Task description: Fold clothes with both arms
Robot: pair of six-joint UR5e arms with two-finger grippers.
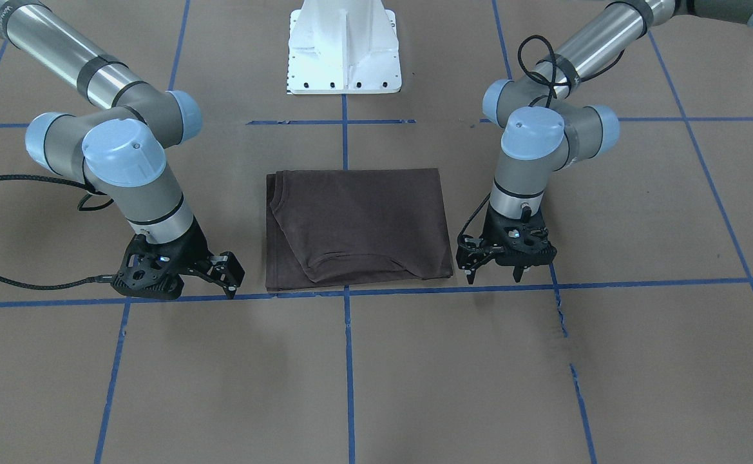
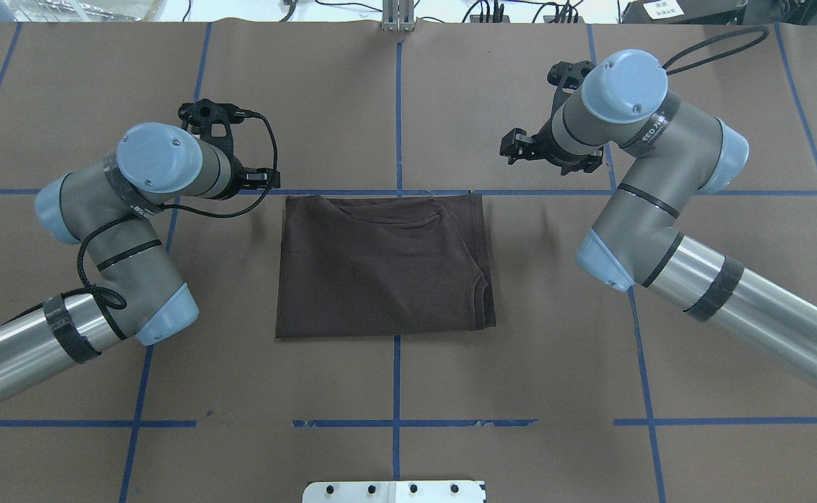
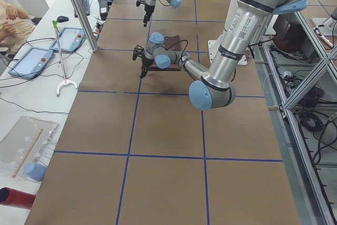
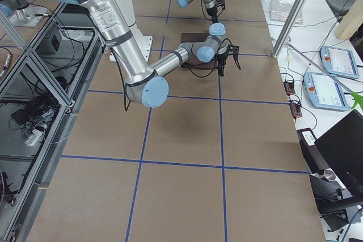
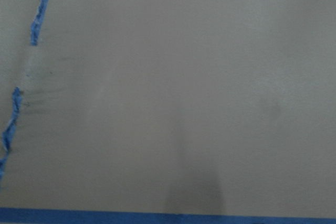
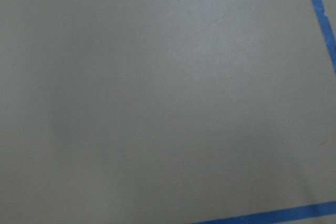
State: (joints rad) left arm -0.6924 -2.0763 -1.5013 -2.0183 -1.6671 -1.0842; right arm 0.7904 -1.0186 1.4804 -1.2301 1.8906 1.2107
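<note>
The closest stretch of tabletop (image 1: 415, 374) is flat, matte brown paper, marked into big squares by strips of blue tape (image 1: 349, 361). 1 strip is ragged and torn along its length.

Just past the first cross line, the 2 claws hang tips-down close to the paper, 1 off each near corner of the shirt. The left claw (image 1: 493, 276) is black and skeletal, and its 2 thin fingers are spread wide with nothing between them. It is just beside the shirt's corner, but it does not touch the cloth. The right claw (image 1: 233, 283) is tilted in toward the shirt but stands clear of it. Its fingers are also apart and empty.

Between them, in the middle of the tabletop, lies the dark brown T-shirt (image 1: 363, 212). It is soft, dull knit folded into a neat, flat rectangle. Its longer sides run along the tabletop from one arm to the other. The curved collar (image 1: 350, 256) lies at the edge nearest the operators' side, so the neck end points away from the robot. On the right arm's side, several folded layers show as stepped edges.

Further back rise the right arm (image 1: 125, 167) and the left arm (image 1: 531, 161). They are smooth grey and silver tubes with rounded pale blue caps and looping black cable.

Farthest, at the robot's edge, stands the white metal pedestal (image 1: 344, 51).
</note>
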